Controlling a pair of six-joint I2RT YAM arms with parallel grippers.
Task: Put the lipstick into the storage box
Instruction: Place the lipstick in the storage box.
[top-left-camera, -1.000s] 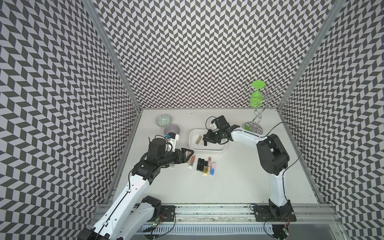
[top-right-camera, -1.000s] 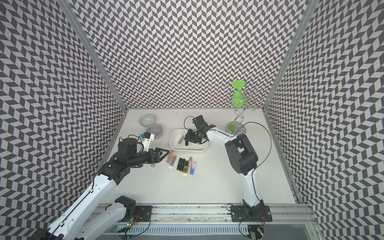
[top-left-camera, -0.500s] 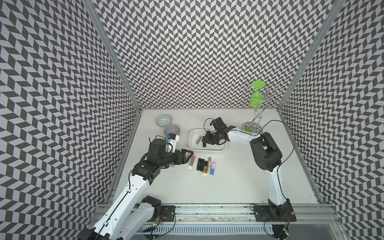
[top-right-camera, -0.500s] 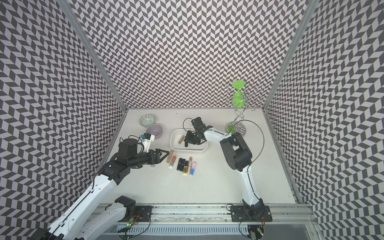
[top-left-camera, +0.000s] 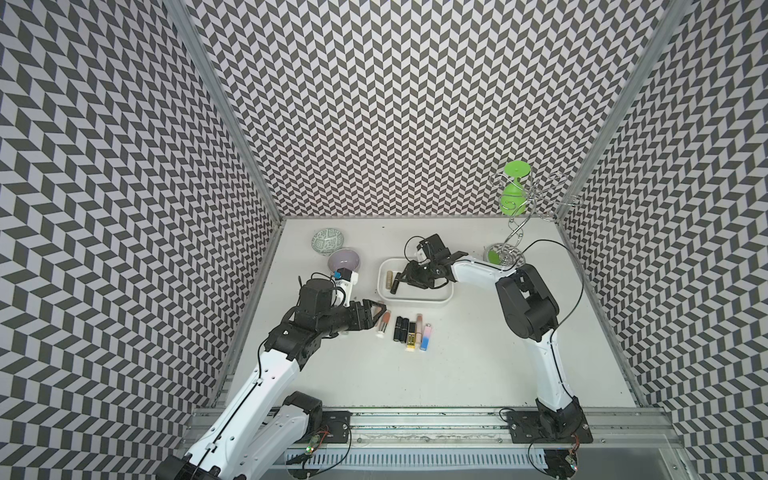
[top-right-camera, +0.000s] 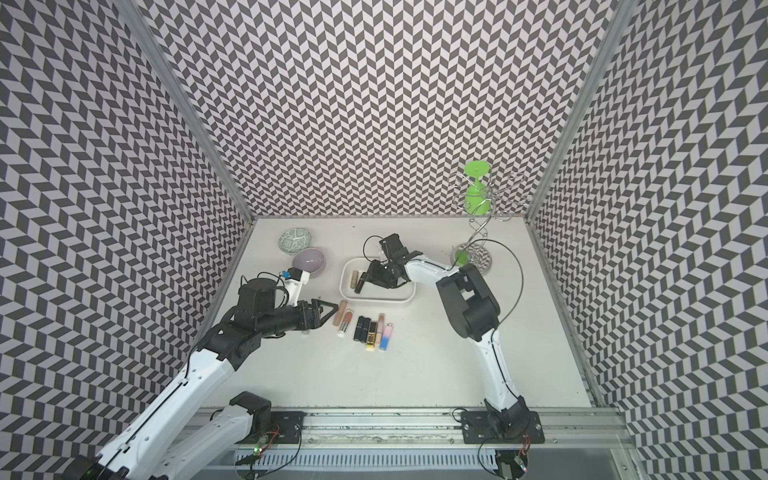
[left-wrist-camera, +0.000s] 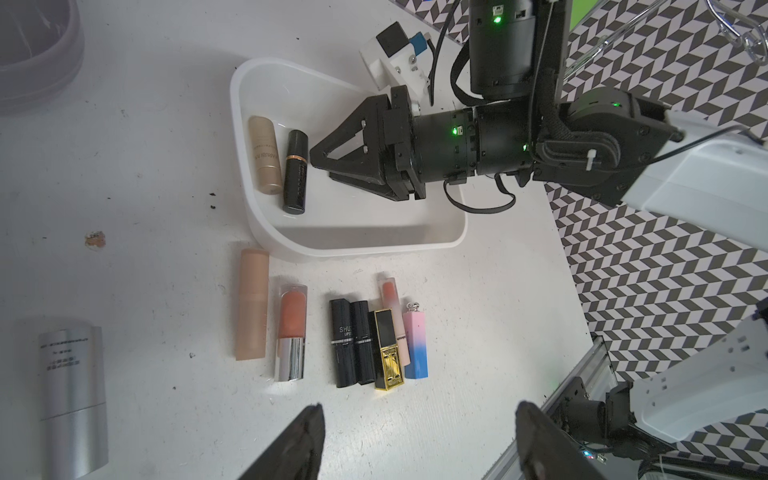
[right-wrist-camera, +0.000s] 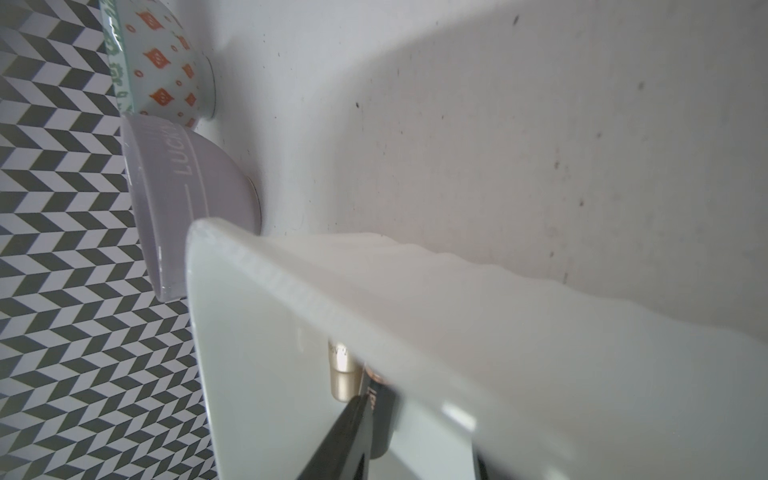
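Release step: right tool parted, black lipstick lying loose in box. Next, likely: left tool, spread, lowers over peach lipstick, then squeezes.

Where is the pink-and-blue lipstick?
In both top views the pink-and-blue lipstick lies on the table at the row's right end, beside the gold lipstick, outside the storage box.

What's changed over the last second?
The right end effector slid further into the storage box and let go of the black lipstick, which now lies beside the gold lipstick. The left end effector and the row of lipsticks stayed put.
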